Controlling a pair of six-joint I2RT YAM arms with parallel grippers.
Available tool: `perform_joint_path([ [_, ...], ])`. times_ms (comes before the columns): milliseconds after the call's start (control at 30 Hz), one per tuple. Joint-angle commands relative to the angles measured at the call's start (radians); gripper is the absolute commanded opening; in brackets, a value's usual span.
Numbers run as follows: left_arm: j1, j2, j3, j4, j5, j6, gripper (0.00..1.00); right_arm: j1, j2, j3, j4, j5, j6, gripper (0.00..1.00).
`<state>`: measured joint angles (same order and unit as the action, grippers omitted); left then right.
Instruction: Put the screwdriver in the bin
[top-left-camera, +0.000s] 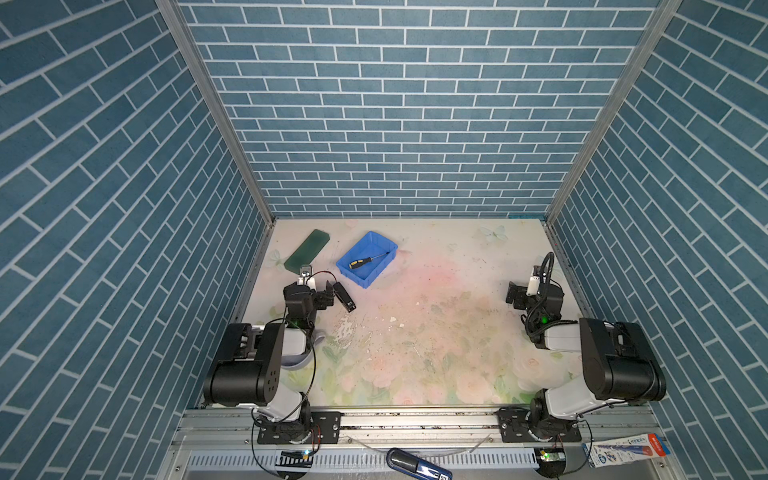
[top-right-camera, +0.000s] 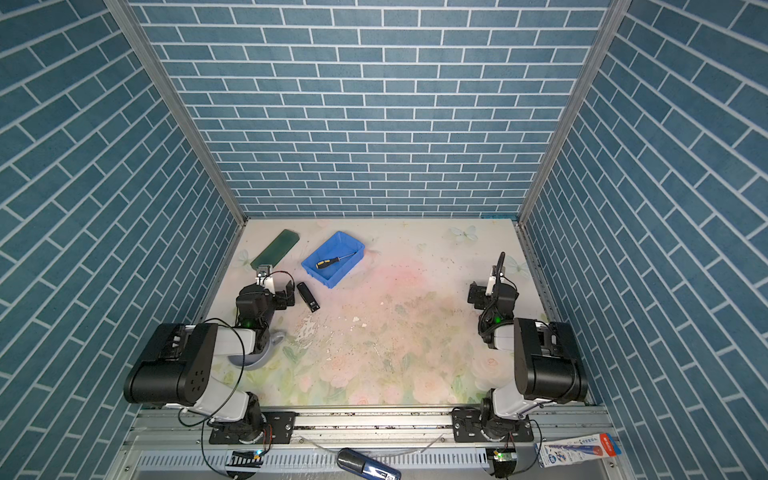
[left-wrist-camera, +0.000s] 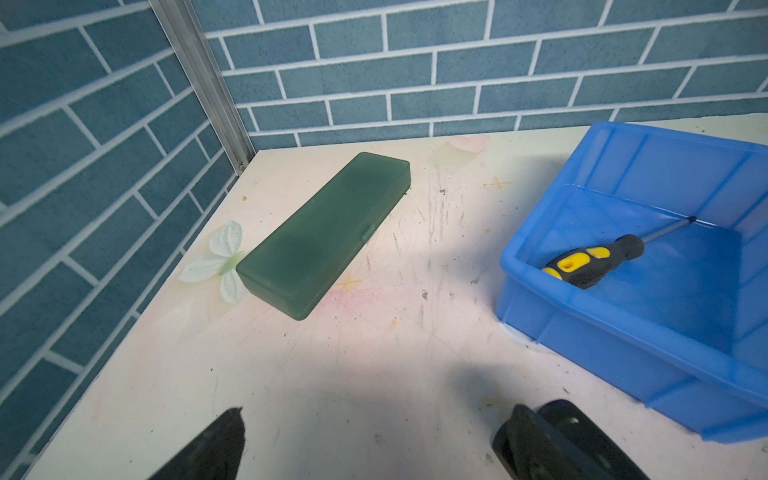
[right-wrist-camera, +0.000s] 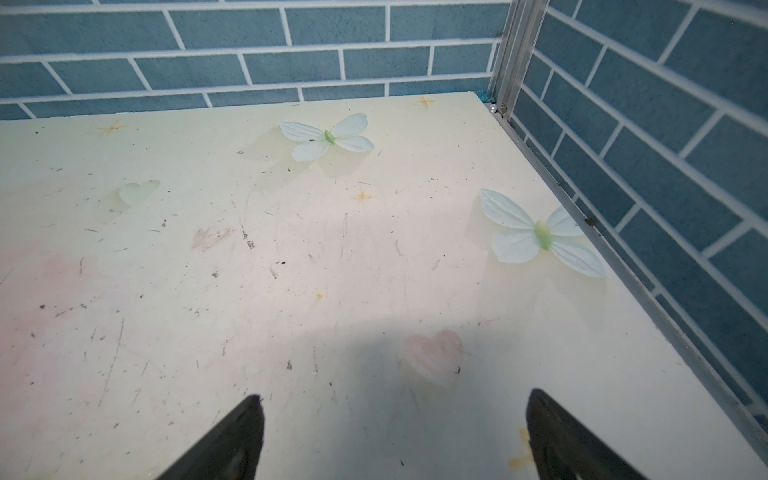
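Container check: the bin sits in the upper left part of the surface in both top views, turned at an angle to the back wall. One item is inside it: the screwdriver lies flat on the bin floor, yellow butt end towards the lower left of the frame and shaft running to the upper right, with the tip at the foot of the far wall. No part of it crosses the rim. A closed green case lies flat to the left of the bin, apart from it, close to the left wall. A black block lies on the surface below the bin, just beside the left end effector; contact between the two cannot be confirmed from above. The left arm is folded low in the lower left of the top views, its wrist close to the near end of the green case. Its end effector is spread wide with nothing between the fingers, clear of the bin. The right arm is folded likewise at the right edge of the frame, well apart from the bin. The right end effector is also spread wide and empty over bare surface.
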<state>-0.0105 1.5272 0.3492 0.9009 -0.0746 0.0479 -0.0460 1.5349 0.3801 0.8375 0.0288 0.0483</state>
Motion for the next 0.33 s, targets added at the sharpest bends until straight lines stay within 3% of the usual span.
perform_joint_path([
  [0, 0.003, 0.005, 0.016, 0.010, 0.015, -0.003, 1.00, -0.003, 0.005, 0.029, -0.005, -0.012, 0.011, 0.97],
  [300, -0.003, 0.006, 0.025, -0.008, 0.007, 0.003, 1.00, -0.003, 0.007, 0.029, -0.004, -0.012, 0.010, 0.97],
])
